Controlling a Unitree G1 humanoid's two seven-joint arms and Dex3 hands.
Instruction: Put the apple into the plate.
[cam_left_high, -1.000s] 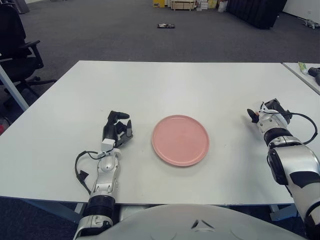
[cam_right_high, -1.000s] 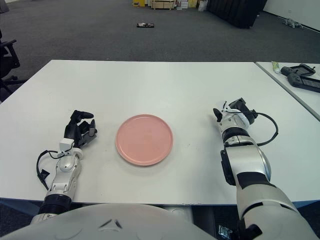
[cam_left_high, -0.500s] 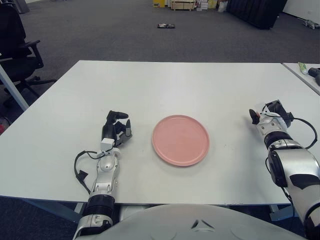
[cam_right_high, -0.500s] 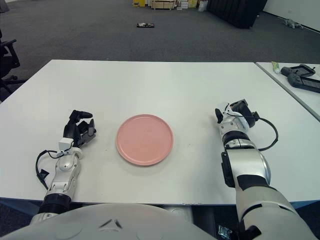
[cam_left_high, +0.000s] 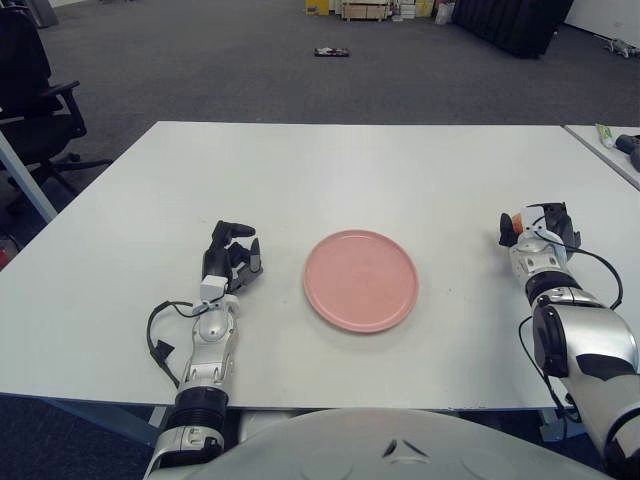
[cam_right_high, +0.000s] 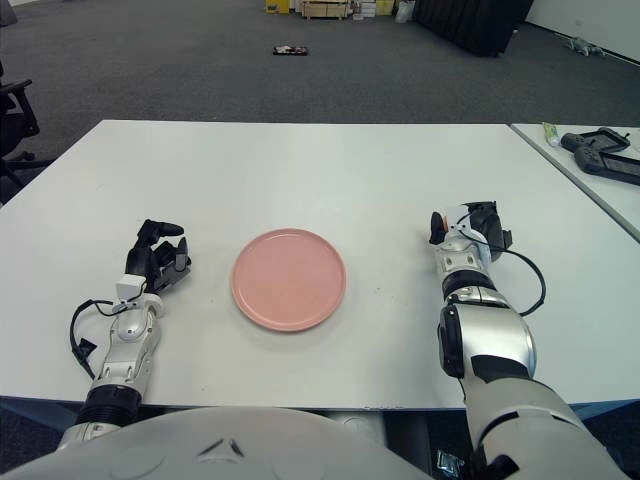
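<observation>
A round pink plate lies flat near the middle of the white table with nothing on it. No apple shows plainly in either view. A small orange-red patch peeks out at the far left edge of my right hand, and I cannot tell what it is. That hand is right of the plate, a hand's width from it, and points away from me. My left hand is just left of the plate, its dark fingers curled and holding nothing.
A second table adjoins at the right, carrying a black device and a small green-white tube. A black office chair stands off the table's left side. Grey carpet stretches beyond the far edge.
My right hand has turned from pointing up-left to pointing straight away and shifted slightly right. The orange-red patch beside it shows more. The left hand and the plate have stayed put.
</observation>
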